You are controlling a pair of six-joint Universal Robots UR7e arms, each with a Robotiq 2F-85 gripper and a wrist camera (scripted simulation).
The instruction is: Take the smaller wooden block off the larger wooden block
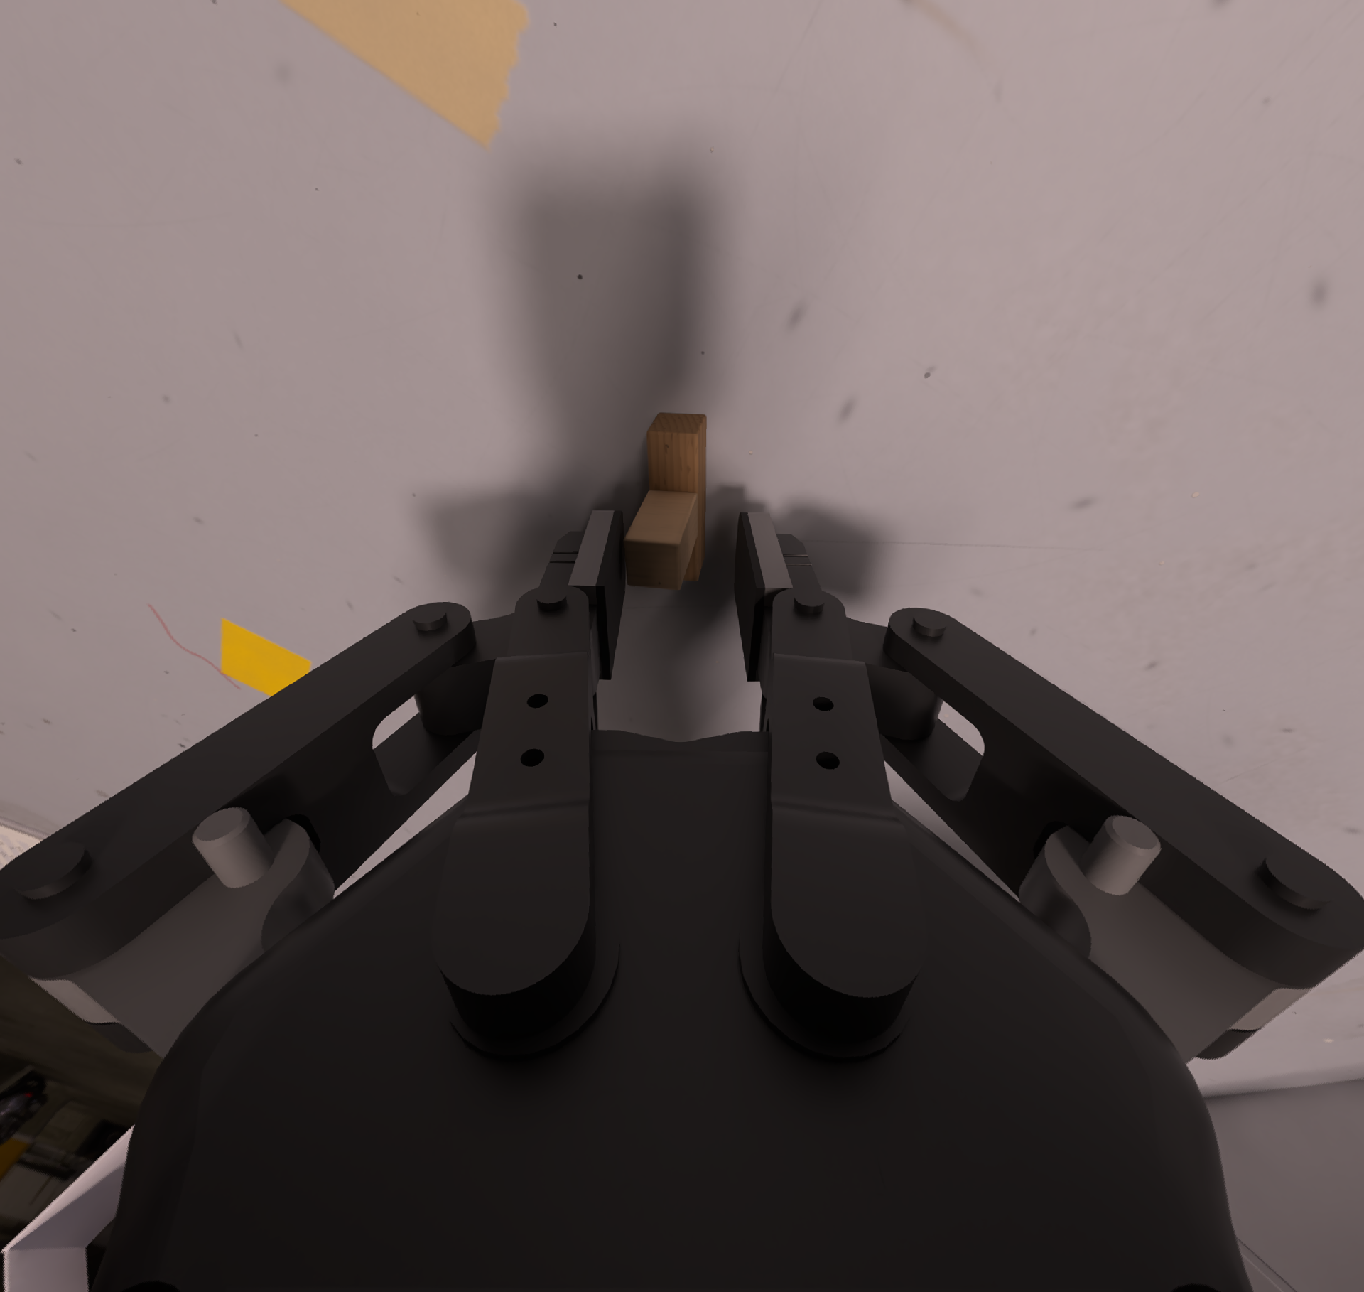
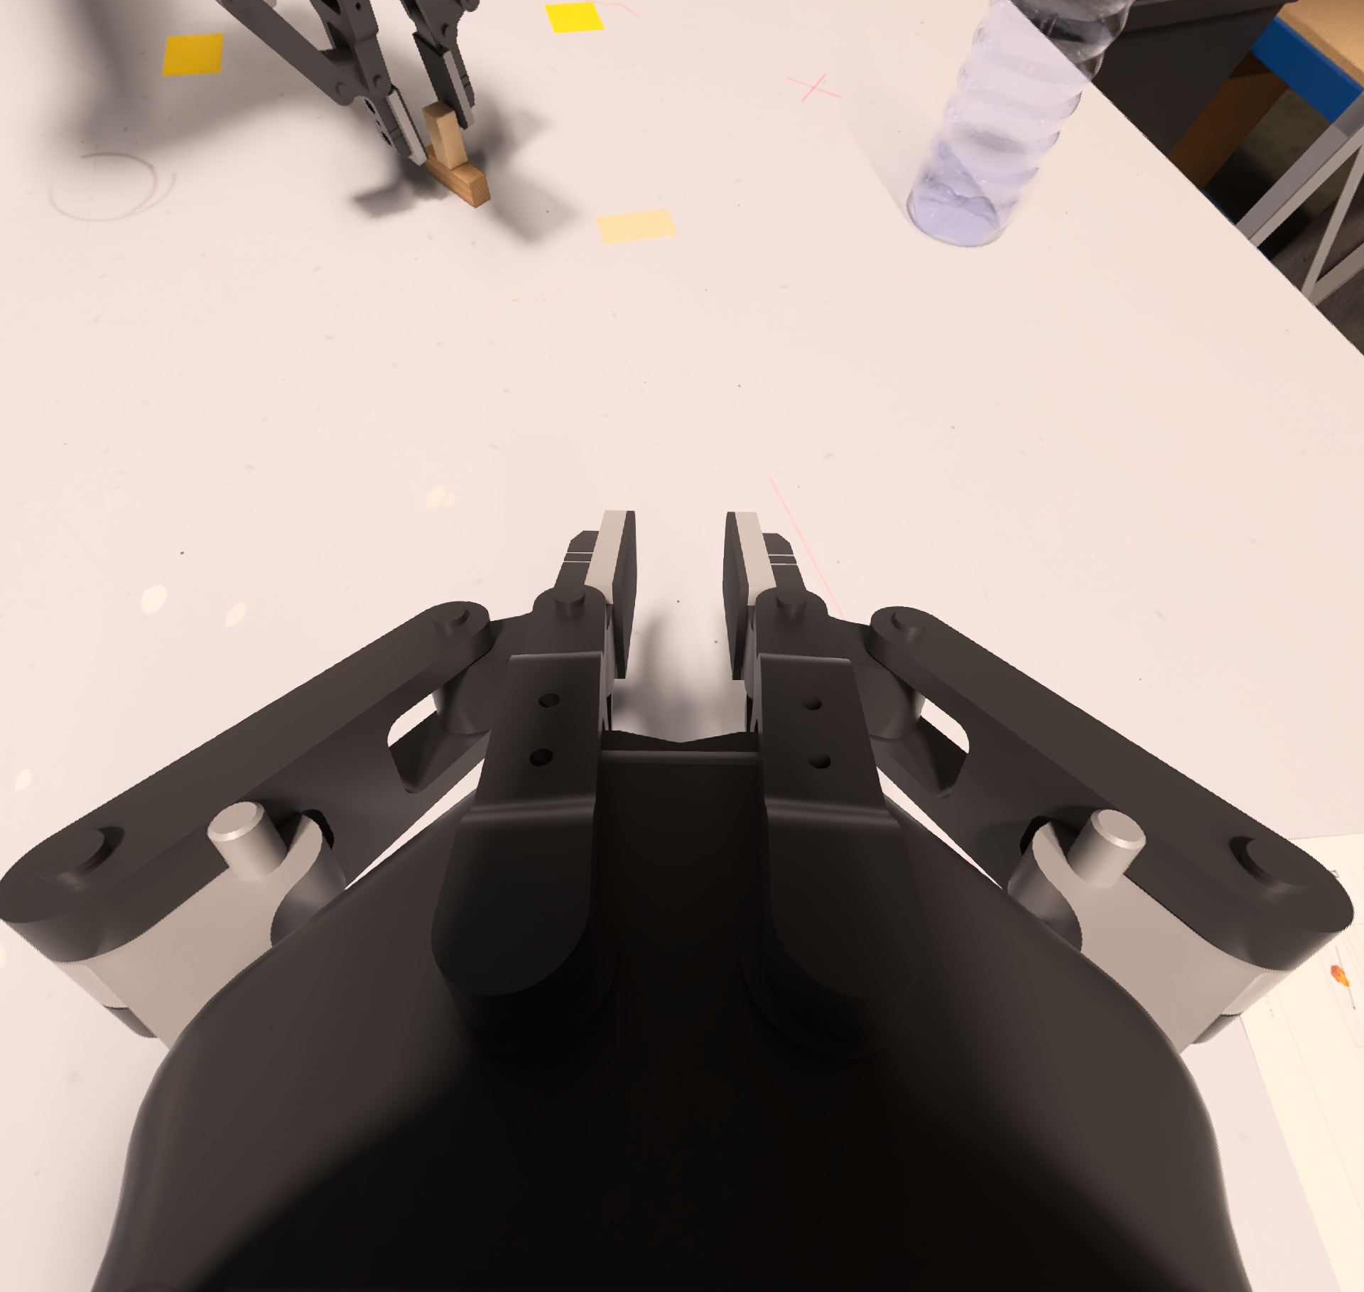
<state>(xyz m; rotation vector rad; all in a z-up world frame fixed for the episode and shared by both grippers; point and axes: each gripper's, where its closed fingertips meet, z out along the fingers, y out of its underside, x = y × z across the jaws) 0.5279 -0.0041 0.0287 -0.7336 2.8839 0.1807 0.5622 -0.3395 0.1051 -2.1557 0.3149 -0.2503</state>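
Timber of two tones makes up the stack: the smaller wooden block (image 2: 445, 136), a pale upright rectangular piece, stands on end on the larger wooden block (image 2: 463, 183), a low flat slab lying on the white bench (image 2: 738, 370). In the left wrist view the smaller block (image 1: 653, 546) rises toward the camera and covers part of the larger block (image 1: 677, 455), whose grain shows beyond it.

The left gripper (image 1: 679, 548) is spread, its dark fingers (image 1: 601, 555) either side of the smaller block; one finger sits just beside the block, the other stands apart from it. Whether the near finger touches the wood cannot be told. In the right wrist view the left gripper (image 2: 432, 116) reaches down around the block, its upper body cut off by the frame edge. Heavy shadow blurs the bench around the stack.

The right gripper (image 2: 679, 555) hovers over bare bench, fingers parted with nothing between them, well apart from the blocks.

A clear ribbed plastic bottle (image 2: 1011, 97) stands near the bench's right edge, its top cut off. Yellow tape squares (image 2: 574, 17) and a tan tape patch (image 2: 636, 226) lie flat near the stack. Open bench spreads between the two grippers.
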